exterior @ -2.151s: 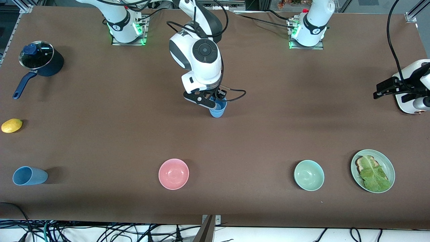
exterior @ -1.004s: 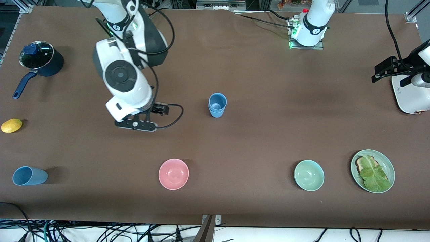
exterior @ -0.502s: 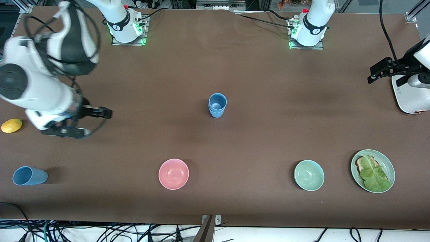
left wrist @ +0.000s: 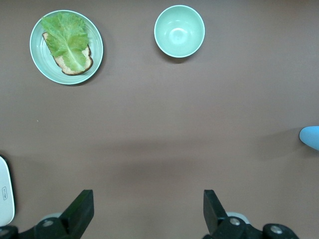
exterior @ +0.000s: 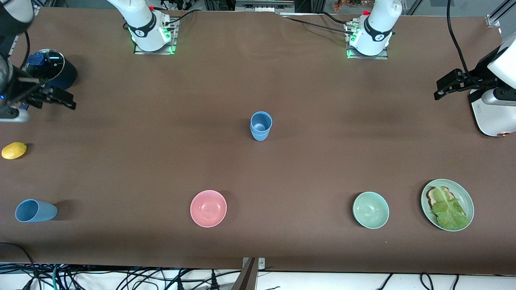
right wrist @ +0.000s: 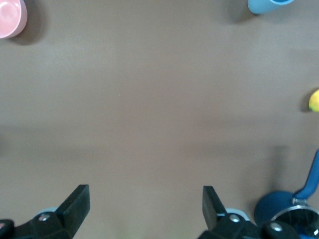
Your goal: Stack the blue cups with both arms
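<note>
Lying on its side nearest the front camera, at the right arm's end of the table (exterior: pixel 282 169), a lone blue cup (exterior: pixel 34 210) waits apart from the rest. Level with it sit a pink bowl (exterior: pixel 208 208), a green bowl (exterior: pixel 371 210) and a plate (exterior: pixel 467 201) of lettuce. Farther off, mid-table, the stack (exterior: pixel 261 125) stands upright, one cup nested in the other. Both arms hang at the table's ends: the right claw (exterior: pixel 48 98), jaws wide and empty, over the pot (exterior: pixel 52 72); the left claw (exterior: pixel 453 84), equally open and empty, over bare table. Adding the fallen cup would likely call for a grip across its wall, then righting it before lowering it squarely into the stack.
</note>
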Motion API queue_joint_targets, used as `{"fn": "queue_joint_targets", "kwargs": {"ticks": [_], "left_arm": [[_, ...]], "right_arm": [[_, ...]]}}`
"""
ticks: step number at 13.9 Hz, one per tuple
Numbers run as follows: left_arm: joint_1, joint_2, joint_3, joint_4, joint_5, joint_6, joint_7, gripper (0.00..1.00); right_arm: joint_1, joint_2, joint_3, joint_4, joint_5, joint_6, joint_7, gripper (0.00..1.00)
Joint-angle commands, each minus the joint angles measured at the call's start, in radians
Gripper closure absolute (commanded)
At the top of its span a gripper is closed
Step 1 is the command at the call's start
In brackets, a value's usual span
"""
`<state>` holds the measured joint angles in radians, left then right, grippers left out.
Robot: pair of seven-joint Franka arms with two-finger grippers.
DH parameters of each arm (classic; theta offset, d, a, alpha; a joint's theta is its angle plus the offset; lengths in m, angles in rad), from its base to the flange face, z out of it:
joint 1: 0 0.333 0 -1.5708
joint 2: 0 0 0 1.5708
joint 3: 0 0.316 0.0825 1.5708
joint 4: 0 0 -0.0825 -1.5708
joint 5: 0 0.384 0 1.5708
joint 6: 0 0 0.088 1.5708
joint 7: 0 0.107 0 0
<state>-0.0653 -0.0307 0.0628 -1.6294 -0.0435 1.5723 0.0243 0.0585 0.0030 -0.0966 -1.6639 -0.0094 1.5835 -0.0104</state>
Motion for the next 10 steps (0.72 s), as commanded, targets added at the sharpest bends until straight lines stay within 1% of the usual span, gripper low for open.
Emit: {"fn": "queue_joint_targets", "kwargs": {"ticks": [1,5,10], "left_arm": [[0.002,-0.017,0.0,-0.01,0.017,0.002,-0.001,0.03],[0.005,-0.015,0.003,-0.007,0.016,0.002,-0.003,0.02],[0.007,-0.015,0.006,0.006,0.016,0.002,-0.008,0.01]], "right_arm": [[-0.032,-0.038,0.029,0.001,-0.002,-0.045,-0.008,0.0],[-0.037,-0.02,0.028,0.007,0.046,-0.037,0.0,0.0],[-0.031,0.0,0.021,0.01,0.046,-0.033,0.013,0.0]]}}
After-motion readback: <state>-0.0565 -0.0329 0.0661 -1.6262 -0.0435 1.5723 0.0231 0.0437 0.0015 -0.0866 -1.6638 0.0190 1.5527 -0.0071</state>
